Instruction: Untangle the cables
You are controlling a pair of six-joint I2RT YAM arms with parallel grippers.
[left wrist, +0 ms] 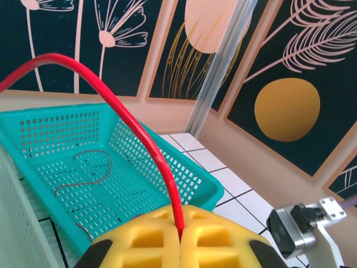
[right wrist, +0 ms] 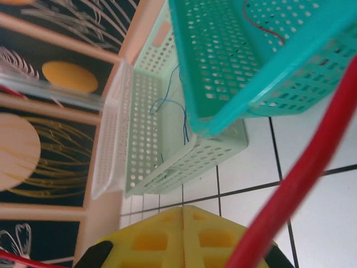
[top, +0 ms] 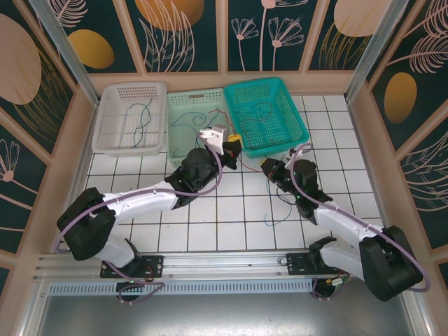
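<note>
Clamps red cable (left wrist: pixel 139 131) between closed pads of left gripper (left wrist: pixel 179 237), cable arching up and cut off at left frame edge. Holds right gripper (right wrist: pixel 184 223) pads flush together, blurred red cable passing just beside; grip on it impossible to tell. Leaves dark cable (left wrist: pixel 83 181) in teal basket (left wrist: pixel 33 125), blue cable (top: pixel 274 213) on table (top: pixel 210 210), ends faint.

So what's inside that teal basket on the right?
A thin dark cable lies curled on the floor of the teal basket. The left end effector is just left of its near-left corner, which stays in view.
</note>
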